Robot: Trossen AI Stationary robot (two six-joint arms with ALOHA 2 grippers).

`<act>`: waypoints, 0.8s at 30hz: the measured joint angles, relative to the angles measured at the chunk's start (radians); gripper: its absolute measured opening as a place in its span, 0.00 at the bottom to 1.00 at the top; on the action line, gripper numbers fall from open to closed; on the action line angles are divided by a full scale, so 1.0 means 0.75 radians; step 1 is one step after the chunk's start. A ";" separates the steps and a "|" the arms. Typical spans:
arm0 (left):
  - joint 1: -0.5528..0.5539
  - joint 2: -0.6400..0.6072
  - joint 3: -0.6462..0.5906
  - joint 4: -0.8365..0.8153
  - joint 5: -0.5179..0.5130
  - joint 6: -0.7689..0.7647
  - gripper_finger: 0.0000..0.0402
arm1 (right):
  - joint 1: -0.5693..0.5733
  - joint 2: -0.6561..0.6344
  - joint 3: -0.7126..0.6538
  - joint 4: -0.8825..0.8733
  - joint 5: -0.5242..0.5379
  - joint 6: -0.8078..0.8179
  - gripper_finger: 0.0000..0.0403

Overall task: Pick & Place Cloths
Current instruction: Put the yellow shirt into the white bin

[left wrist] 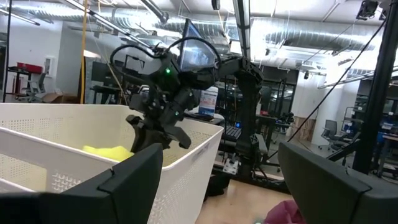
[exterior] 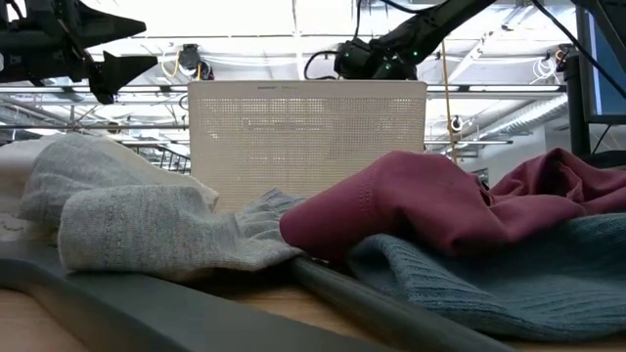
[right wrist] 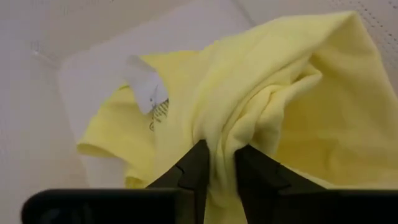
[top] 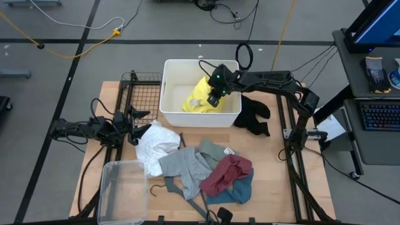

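Low view hides the white plastic bin's (top: 167, 94) contents; in the right wrist view we see the right gripper (right wrist: 219, 163) pinching the crumpled yellow fabric garment (right wrist: 280, 99).

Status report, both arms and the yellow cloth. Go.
Right gripper over white bin, jaws pinching yellow cloth. Left gripper open, idle beside white cloth. Nothing blocking the bin.

dark jointed arms, green light, black cables
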 joint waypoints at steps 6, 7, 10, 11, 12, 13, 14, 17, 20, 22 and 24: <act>0.000 0.000 0.000 0.000 0.000 -0.001 0.81 | 0.009 0.000 -0.073 0.053 0.004 -0.046 0.28; 0.000 0.000 0.000 0.000 0.000 -0.001 0.81 | 0.009 0.000 -0.087 0.077 0.004 -0.044 0.31; 0.000 0.000 0.000 0.000 0.000 -0.001 0.81 | 0.008 0.000 -0.112 0.124 0.005 -0.001 0.38; 0.000 0.000 0.000 0.000 0.000 -0.001 0.81 | 0.008 0.000 -0.112 0.133 0.005 0.012 0.40; 0.000 0.000 0.000 0.000 0.000 -0.002 0.81 | 0.008 0.000 -0.112 0.142 0.005 0.021 0.43; 0.000 0.000 0.000 0.000 0.000 -0.004 0.81 | 0.009 0.000 -0.112 0.150 0.005 0.026 0.45; 0.000 0.000 0.000 0.000 0.000 -0.007 0.81 | 0.009 0.000 -0.112 0.156 0.004 0.028 0.47; 0.000 0.000 0.000 0.000 0.000 -0.013 0.81 | 0.009 0.000 -0.112 0.163 0.004 0.027 0.52; 0.000 0.000 0.000 0.000 0.000 -0.068 0.81 | 0.009 -0.006 -0.112 0.157 0.003 0.027 0.55; 0.000 0.000 0.000 0.000 0.000 -0.108 0.81 | 0.009 -0.024 -0.114 0.144 0.000 0.026 0.56; 0.000 0.000 0.000 0.000 0.001 -0.140 0.81 | 0.010 -0.050 -0.113 0.157 -0.001 0.026 0.57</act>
